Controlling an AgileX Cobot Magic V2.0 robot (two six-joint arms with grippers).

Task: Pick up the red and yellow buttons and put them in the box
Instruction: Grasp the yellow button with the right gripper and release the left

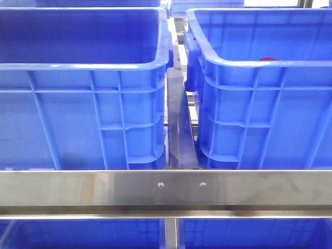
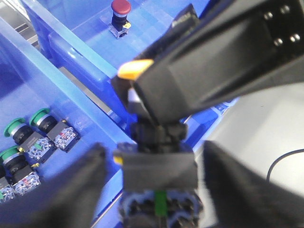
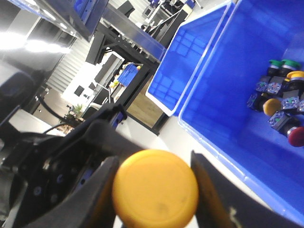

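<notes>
The left gripper (image 2: 159, 190) has blurred matte-black fingers (image 2: 78, 190); the other arm's black housing (image 2: 228, 61) carries small round screws (image 2: 280, 26); the right gripper (image 3: 154, 190) is likewise black, with dark fingers (image 3: 216, 190).

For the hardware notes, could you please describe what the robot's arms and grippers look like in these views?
Both grippers are matte black. The left gripper has broad, blunt fingers, blurred by closeness. The other arm crossing that view is black and boxy, with small screws in its casing. The right gripper has dark wedge-shaped fingers. No markings are legible. The front view shows no arm.
</notes>
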